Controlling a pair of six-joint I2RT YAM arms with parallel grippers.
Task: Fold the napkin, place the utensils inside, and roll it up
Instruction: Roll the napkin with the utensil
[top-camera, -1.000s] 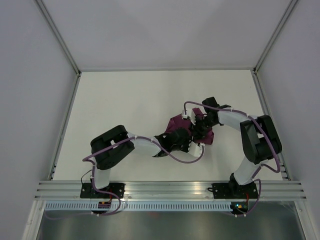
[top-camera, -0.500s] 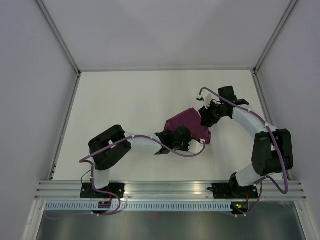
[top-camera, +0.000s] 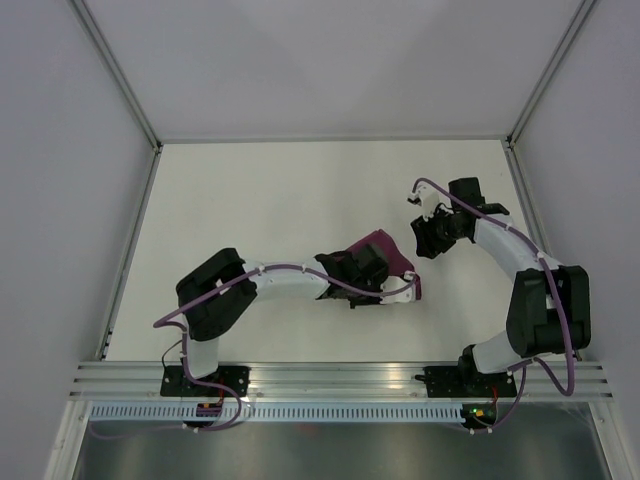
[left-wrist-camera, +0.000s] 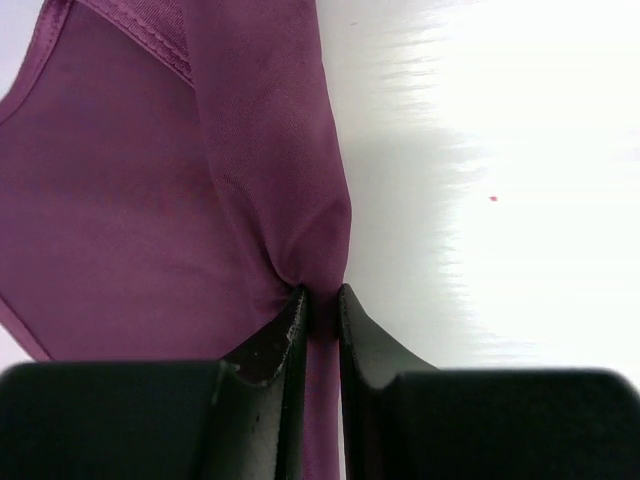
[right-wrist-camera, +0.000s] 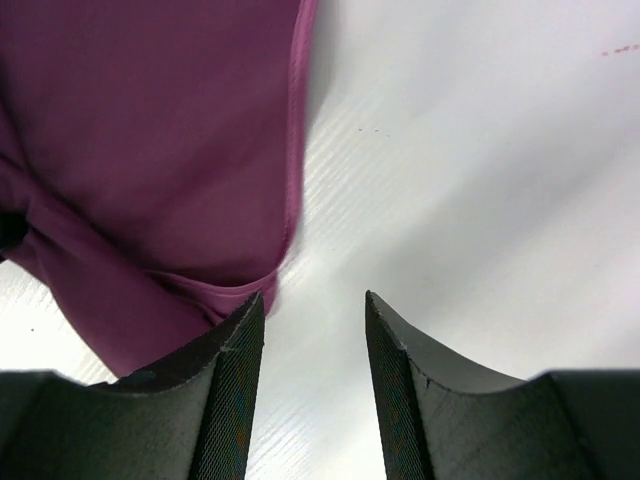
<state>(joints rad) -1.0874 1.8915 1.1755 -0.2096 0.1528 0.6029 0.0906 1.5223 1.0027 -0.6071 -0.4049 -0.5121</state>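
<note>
We see our left tool (left-wrist-camera: 322, 292) clamped on a bunched fold of the magenta napkin (left-wrist-camera: 150, 200). The cloth gathers into a raised ridge right at the tool's tips, then spreads flat ahead of them and to their left on the white bench (top-camera: 280, 190). Our right tool (right-wrist-camera: 312, 300) has its two fingers apart with nothing between them. The napkin's hemmed edge lies just ahead of its left finger. From above, we find the two tools near each other but apart, with the napkin partly under the left one.
</note>
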